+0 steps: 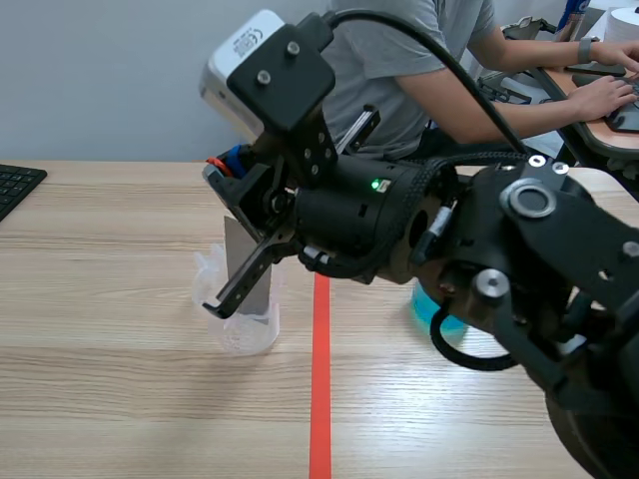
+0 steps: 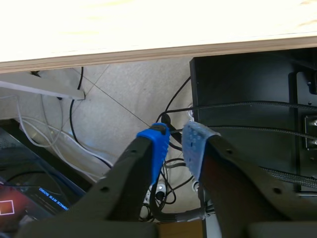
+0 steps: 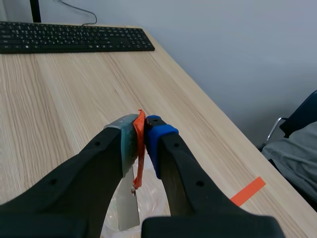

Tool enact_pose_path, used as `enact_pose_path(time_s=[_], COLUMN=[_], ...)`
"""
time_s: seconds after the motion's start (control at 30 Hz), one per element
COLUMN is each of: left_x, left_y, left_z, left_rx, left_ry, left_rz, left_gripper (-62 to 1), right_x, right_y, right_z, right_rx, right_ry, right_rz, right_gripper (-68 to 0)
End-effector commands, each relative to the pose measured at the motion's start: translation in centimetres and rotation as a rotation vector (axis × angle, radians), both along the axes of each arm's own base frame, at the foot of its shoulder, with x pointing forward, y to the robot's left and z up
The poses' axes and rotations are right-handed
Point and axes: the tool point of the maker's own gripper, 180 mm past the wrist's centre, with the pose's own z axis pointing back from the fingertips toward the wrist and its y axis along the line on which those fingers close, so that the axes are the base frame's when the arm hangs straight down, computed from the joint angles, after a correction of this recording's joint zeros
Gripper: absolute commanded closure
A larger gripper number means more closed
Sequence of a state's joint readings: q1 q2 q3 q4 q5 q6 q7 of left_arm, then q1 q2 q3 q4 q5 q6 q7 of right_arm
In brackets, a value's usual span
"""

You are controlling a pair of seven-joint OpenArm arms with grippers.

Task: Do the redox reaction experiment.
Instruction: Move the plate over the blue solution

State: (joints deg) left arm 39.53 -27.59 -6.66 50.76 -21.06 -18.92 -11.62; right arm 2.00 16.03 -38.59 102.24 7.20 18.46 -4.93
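Looks about midway. Gripping a grey strip tight in the right jaws, lowered into a clear beaker at centre-left of the table. Left jaws nearly closed on nothing, off the table's front edge. Probably left to do: dipping the strip in the blue liquid, centre-right.

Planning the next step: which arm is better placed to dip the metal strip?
Right: right gripper grips the metal strip over the clear cup; left gripper sits off the table's front edge.
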Motion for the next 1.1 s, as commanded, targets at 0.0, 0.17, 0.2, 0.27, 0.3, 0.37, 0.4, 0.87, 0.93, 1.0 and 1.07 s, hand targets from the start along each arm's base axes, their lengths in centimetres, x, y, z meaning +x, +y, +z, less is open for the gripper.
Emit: enact_pose_path(time_s=[0.0,0.17,0.2,0.27,0.3,0.37,0.4,0.87,0.93,1.0,1.07], left_x=[0.0,0.0,0.0,0.0,0.0,0.0,0.0,0.0,0.0,0.1,0.1], left_y=[-0.2,-0.2,-0.2,-0.2,-0.2,-0.2,-0.2,-0.2,-0.2,-0.2,-0.2], left_z=[0.3,0.3,0.3,0.3,0.3,0.3,0.3,0.3,0.3,0.3,0.3], left_rx=[-0.008,-0.008,-0.008,-0.008,-0.008,-0.008,-0.008,-0.008,-0.008,-0.008,-0.009], left_ry=[-0.013,-0.013,-0.013,-0.013,-0.013,-0.013,-0.013,-0.013,-0.013,-0.015,-0.015], left_rz=[0.005,0.005,0.005,0.005,0.005,0.005,0.005,0.005,0.005,0.005,0.005], left_gripper=[-6.2,-3.6,-3.6,-3.6,-3.6,-3.6,-3.6,-3.6,-3.6,-3.6,-3.6], right_x=[0.3,0.7,0.7,0.6,0.7,1.0,1.1,1.8,2.0,2.1,2.3], right_y=[-0.2,-1.2,-1.4,-1.9,-2.2,-2.8,-3.2,-8.8,-9.8,-10.9,-12.0], right_z=[1.7,3.5,4.0,4.8,5.3,6.2,6.6,10.7,11.1,11.4,11.7], right_rx=[0.029,0.048,0.05,0.057,0.061,0.063,0.062,-0.009,-0.01,-0.016,-0.03], right_ry=[-0.024,-0.006,-0.007,-0.007,-0.01,-0.016,-0.022,-0.082,-0.089,-0.094,-0.101], right_rz=[-0.004,-0.024,-0.022,-0.021,-0.028,-0.049,-0.058,-0.178,-0.191,-0.199,-0.209], right_gripper=[-1.5,-1.5,-1.5,-1.5,-1.5,-1.5,-1.5,-1.5,-1.5,-1.5,-1.5])
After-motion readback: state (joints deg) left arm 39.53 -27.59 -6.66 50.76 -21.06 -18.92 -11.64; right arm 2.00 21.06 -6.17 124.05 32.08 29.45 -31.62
